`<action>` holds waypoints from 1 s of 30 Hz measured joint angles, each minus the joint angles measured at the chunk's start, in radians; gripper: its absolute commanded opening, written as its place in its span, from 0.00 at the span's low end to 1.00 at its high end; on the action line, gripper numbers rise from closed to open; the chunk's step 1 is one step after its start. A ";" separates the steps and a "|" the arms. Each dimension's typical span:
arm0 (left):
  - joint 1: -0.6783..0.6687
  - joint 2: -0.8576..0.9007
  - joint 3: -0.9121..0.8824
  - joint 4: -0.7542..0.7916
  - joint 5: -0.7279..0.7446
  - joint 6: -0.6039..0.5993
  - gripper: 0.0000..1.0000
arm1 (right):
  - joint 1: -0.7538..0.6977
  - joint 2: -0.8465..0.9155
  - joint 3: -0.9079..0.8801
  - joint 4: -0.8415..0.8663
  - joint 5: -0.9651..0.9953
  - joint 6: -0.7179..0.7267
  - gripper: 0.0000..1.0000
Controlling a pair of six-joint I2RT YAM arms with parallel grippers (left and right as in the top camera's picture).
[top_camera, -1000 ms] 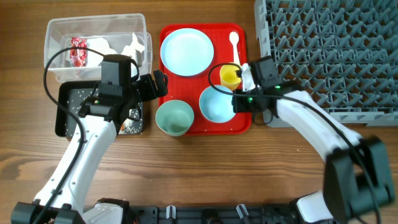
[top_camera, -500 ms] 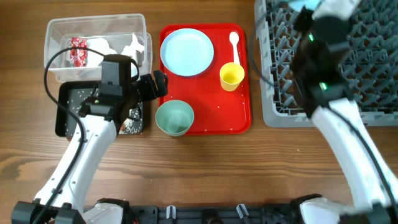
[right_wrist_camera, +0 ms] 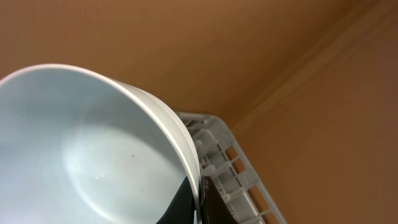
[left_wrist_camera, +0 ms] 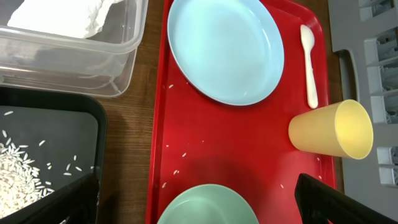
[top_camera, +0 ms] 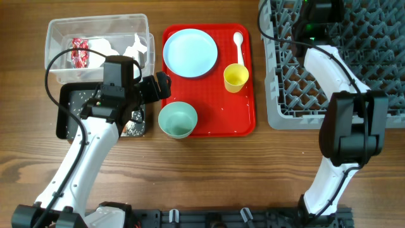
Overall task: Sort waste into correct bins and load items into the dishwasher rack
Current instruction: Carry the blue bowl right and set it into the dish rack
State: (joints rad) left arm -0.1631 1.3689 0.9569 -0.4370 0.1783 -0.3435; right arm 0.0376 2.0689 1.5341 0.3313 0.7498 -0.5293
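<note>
My right gripper (right_wrist_camera: 198,200) is shut on the rim of the pale blue bowl (right_wrist_camera: 81,155), held in the air near the grey dishwasher rack (right_wrist_camera: 231,167). From overhead, that arm reaches to the far edge of the rack (top_camera: 354,63) and the bowl is out of view. My left gripper (left_wrist_camera: 202,208) stands open and empty near the mint green bowl (left_wrist_camera: 205,210). The pale blue plate (left_wrist_camera: 225,50), white spoon (left_wrist_camera: 308,65) and yellow cup (left_wrist_camera: 333,129) lie on the red tray (left_wrist_camera: 249,149).
The clear tub (top_camera: 95,25) holds a red-and-white wrapper (top_camera: 79,52) and napkins (top_camera: 120,47). The black tray (top_camera: 66,120) beside it holds rice (left_wrist_camera: 15,177). A few rice grains (left_wrist_camera: 183,154) are scattered on the red tray.
My right arm has lifted the pale blue bowl off the red tray and swung it over the rack to its far edge. The left arm has stayed still.
</note>
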 measured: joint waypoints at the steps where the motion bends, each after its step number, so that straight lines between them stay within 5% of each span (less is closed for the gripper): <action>1: 0.000 0.000 0.000 0.000 0.000 0.000 1.00 | -0.008 0.002 0.000 0.007 -0.013 0.001 0.04; 12: 0.000 0.000 0.000 0.000 0.000 0.000 1.00 | -0.043 0.022 0.000 0.072 -0.106 0.061 0.04; 30: 0.000 0.000 0.000 0.000 0.000 0.000 1.00 | -0.043 0.022 0.000 -0.053 -0.094 0.203 0.04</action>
State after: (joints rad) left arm -0.1631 1.3689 0.9569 -0.4374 0.1783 -0.3435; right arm -0.0055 2.0911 1.5341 0.2787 0.6556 -0.3260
